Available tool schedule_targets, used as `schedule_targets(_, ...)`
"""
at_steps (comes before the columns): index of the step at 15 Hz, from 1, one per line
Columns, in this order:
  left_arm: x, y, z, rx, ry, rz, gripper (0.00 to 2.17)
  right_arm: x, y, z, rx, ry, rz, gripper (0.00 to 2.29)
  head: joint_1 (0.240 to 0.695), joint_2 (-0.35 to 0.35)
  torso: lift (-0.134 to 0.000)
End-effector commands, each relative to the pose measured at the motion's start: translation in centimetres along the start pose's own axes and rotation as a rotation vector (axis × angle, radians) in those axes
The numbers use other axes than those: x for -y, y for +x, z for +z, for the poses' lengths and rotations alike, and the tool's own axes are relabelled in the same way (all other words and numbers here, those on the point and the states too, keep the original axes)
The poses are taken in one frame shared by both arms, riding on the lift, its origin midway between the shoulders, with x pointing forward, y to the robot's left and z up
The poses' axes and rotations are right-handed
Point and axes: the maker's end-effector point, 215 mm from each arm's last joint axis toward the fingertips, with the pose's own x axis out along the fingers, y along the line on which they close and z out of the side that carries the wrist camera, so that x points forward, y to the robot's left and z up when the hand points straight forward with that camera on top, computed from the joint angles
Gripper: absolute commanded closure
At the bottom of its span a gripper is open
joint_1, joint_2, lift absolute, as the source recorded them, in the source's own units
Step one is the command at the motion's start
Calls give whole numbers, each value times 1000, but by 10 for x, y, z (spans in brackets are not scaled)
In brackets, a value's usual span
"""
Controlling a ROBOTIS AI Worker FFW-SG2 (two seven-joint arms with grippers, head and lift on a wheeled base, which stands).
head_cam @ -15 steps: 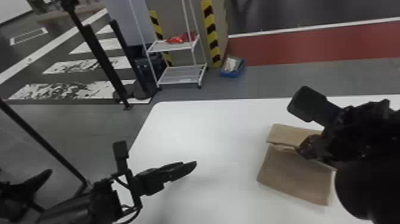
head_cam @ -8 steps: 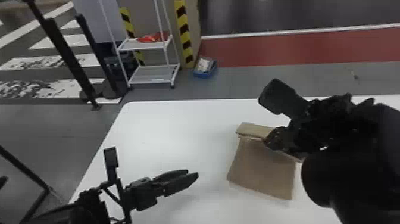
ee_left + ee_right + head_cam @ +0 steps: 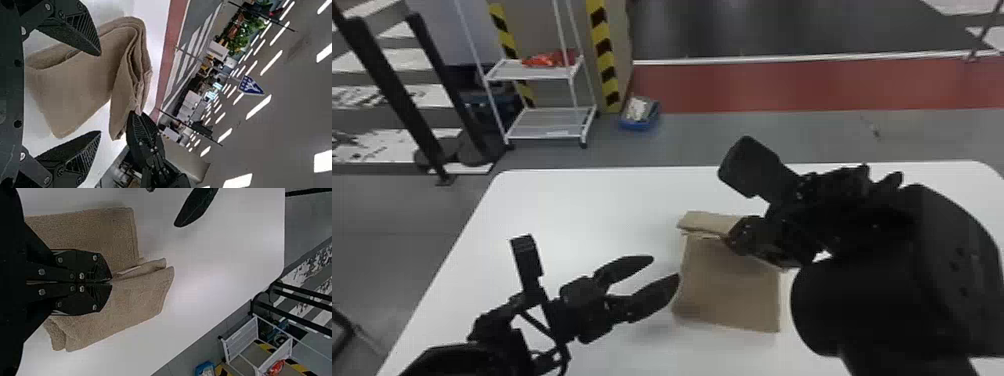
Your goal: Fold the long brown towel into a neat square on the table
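Red bundle [image 3: 547, 60] on white rack [image 3: 544, 124], blue bin [image 3: 635, 124]

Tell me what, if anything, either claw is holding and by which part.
The right claw has the towel pinched at the layered fold along its far side. The left claw is open and holds nothing.

A hand could pass over the table [image 3: 572, 210] beyond the left gripper [image 3: 665, 267] and left of the towel [image 3: 729, 295]. Near the towel's left edge, that gripper's parted fingers stand in the way; the right gripper [image 3: 731, 240] blocks the far fold, and its arm [image 3: 852, 300] bars the right side
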Motion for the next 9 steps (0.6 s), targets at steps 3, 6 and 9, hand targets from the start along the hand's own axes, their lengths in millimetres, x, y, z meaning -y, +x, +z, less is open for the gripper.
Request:
schedule_targets(3,12,20,-6,24,391,85,215,0,-3,7,13,-6,7,1450,695,100,-124)
schedule_targets(6,28,27,-20,1,428,46,758,2,-4,6,12,-5,6,1450,695,85,-124)
schedule_targets(9,30,27,-34,-30,430,47,1912,2,-4,5,13,-1,8,1450,695,57,-124)
